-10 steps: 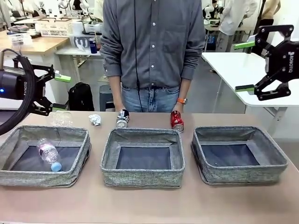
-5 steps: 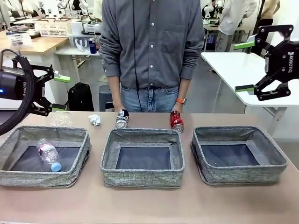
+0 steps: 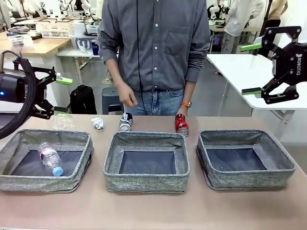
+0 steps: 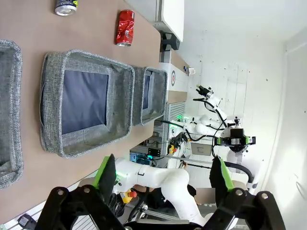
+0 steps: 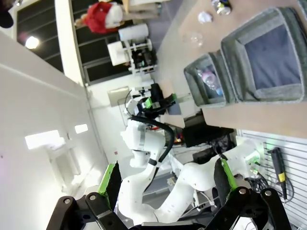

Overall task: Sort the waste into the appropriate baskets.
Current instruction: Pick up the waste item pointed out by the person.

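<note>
- step in hand: sorting looks barely begun. one piece is binned, four lie on the table (image 3: 153, 211), and no pick is under way.
- left claw (image 3: 62, 96): released and empty, hanging high and well to the left of the middle basket (image 3: 146, 182).
- right claw (image 3: 250, 68): spread wide, gripping nothing, high and well to the right of the middle basket.
- middle basket: nothing in it.
- left basket (image 3: 43, 183), just left of the middle basket: holds one pink-label bottle (image 3: 49, 157) with a blue cap, lying on its side.
- right basket (image 3: 249, 179), just right of the middle basket: nothing in it.
- black-and-white can (image 3: 125, 121): just behind the middle basket's far left corner.
- red can (image 3: 181, 124): just behind the middle basket's far right corner, with a person's hand (image 3: 182, 111) close behind it. whether they touch, i cannot tell.
- wad (image 3: 97, 123): beyond and left of the middle basket.
- clear bottle (image 3: 63, 122): farther left of the middle basket than the wad.
- next move, as i judge it: the left claw is nearest the clear bottle. it would need to drop, straddle the bottle's body, clench, and carry it to join the pink-label bottle. the thin plastic may slip or crush.
</note>
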Available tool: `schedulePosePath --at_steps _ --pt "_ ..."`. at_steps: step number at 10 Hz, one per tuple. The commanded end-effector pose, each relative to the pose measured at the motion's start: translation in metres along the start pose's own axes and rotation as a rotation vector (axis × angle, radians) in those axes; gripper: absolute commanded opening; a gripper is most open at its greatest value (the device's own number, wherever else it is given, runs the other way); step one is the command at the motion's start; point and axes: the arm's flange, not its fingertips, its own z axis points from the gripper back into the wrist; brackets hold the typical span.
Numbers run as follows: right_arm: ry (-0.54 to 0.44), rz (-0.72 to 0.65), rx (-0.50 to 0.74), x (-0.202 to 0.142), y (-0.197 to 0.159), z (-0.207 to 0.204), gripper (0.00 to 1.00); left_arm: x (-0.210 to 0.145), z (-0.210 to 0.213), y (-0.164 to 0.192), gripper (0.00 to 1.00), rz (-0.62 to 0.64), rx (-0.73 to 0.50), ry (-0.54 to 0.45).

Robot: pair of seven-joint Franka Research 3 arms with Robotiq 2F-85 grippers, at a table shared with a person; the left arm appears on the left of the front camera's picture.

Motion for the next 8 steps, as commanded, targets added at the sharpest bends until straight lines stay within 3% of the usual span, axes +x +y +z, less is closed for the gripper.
schedulePosePath --at_steps 1,8 --pt "0.002 -0.002 0.026 -0.0007 0.0018 -0.0028 1.00 -0.0009 -0.0022 -0.0015 1.00 0.001 -0.001 -0.011" --pt "0.002 -0.002 0.026 -0.0007 0.0018 -0.0028 1.00 -0.0009 -0.0022 -0.0015 1.00 0.001 -0.001 -0.011"
